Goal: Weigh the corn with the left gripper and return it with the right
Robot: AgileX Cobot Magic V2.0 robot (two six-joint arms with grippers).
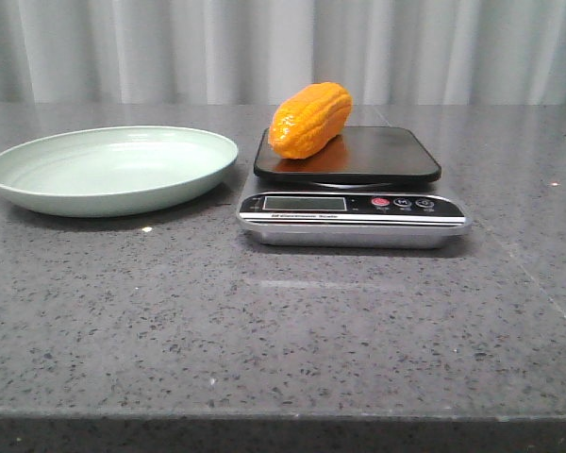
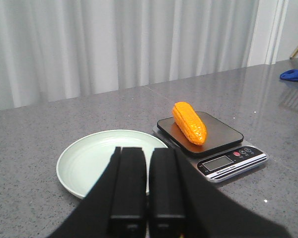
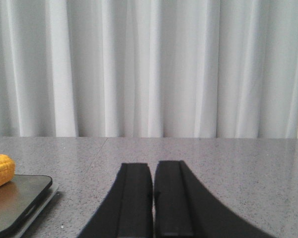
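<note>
The orange-yellow corn (image 1: 309, 120) lies on the black platform of the kitchen scale (image 1: 351, 198), toward its left side. It also shows in the left wrist view (image 2: 189, 122) and at the edge of the right wrist view (image 3: 0, 170). My left gripper (image 2: 148, 151) is shut and empty, pulled back above the near side of the pale green plate (image 2: 84, 161). My right gripper (image 3: 153, 166) is shut and empty, off to the right of the scale (image 3: 15, 203). Neither gripper shows in the front view.
The pale green plate (image 1: 38, 175) stands left of the scale on the grey speckled table. A white curtain hangs behind the table. A blue cloth (image 2: 295, 75) lies far off at the table's right.
</note>
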